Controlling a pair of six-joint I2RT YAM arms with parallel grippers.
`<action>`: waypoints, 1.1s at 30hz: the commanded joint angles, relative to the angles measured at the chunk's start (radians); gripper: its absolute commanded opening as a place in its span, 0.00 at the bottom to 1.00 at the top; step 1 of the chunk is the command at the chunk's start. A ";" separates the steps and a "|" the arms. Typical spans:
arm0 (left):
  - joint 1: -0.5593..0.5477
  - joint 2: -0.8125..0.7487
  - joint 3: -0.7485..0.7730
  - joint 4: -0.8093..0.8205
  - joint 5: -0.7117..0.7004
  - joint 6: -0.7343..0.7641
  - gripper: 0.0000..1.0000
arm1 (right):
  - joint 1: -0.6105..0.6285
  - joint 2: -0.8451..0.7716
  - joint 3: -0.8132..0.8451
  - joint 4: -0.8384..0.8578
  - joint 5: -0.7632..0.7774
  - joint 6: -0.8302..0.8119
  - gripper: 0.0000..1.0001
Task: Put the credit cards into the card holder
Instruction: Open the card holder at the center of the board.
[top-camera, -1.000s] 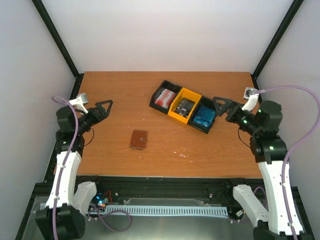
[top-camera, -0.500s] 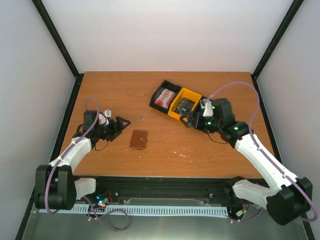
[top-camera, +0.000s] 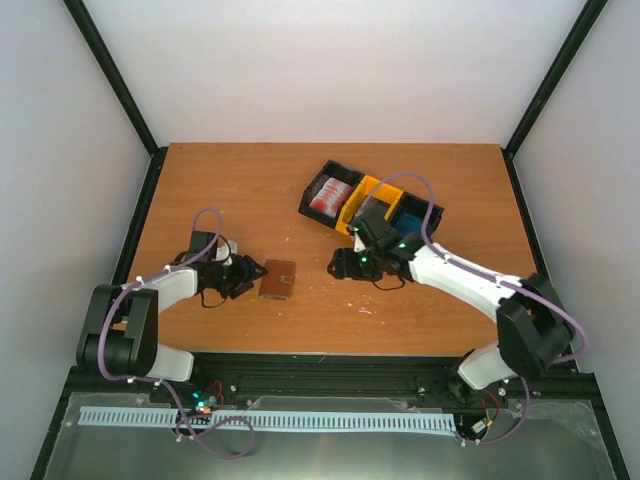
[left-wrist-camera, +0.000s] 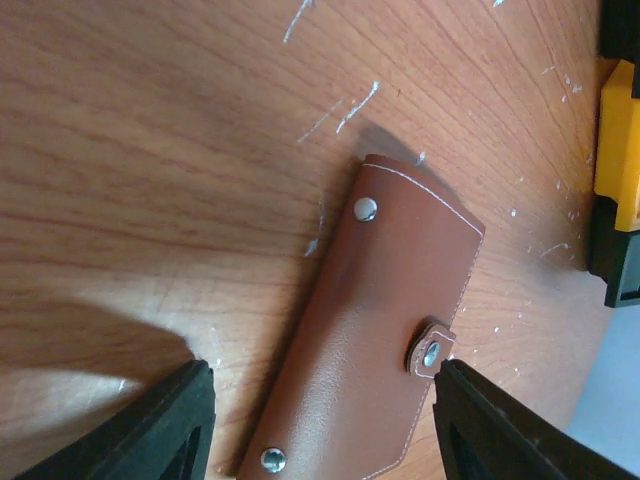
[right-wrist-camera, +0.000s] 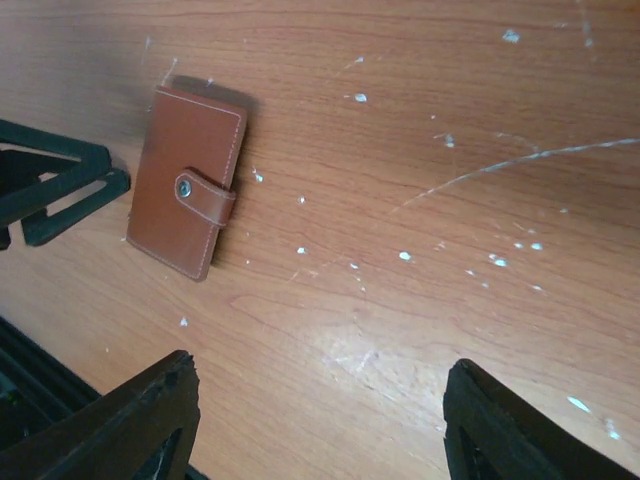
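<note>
- The table shows you a task that has barely begun: nothing has been moved into place, and every step is ahead of you.
- The row of three bins sits right of the table's centre, toward the far edge, and angled. You have a black bin at each end and a yellow one between them, partly covered by the right arm.
- Your right gripper hangs low over bare wood between the bins and the holder, its jaws spread wide with nothing between them. It is nearer the holder than the cards, so I judge it is not yet fetching a card.
- Your left gripper is down at the holder's left side with its jaws apart. One finger stands clear of the leather and the other is just beside the holder's left edge. I cannot tell whether that one touches, but nothing is clamped yet.
- The card holder lies flat on the table, left of centre and toward the near edge. It is folded shut with its snap tab fastened, so you must open it before any card can go in.
- The credit cards are all in the bins as far as you can see: red-and-white in the left black bin, blue in the right one. None is on the table, in a gripper or in the holder.
</note>
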 joint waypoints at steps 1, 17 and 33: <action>-0.006 0.038 0.025 0.026 0.004 0.021 0.62 | 0.056 0.108 0.082 0.018 0.043 0.034 0.65; -0.098 0.064 -0.022 0.109 0.086 0.010 0.51 | 0.151 0.504 0.324 0.105 0.014 0.046 0.50; -0.101 0.102 -0.001 0.137 0.061 -0.047 0.48 | 0.151 0.627 0.338 0.135 -0.074 0.043 0.29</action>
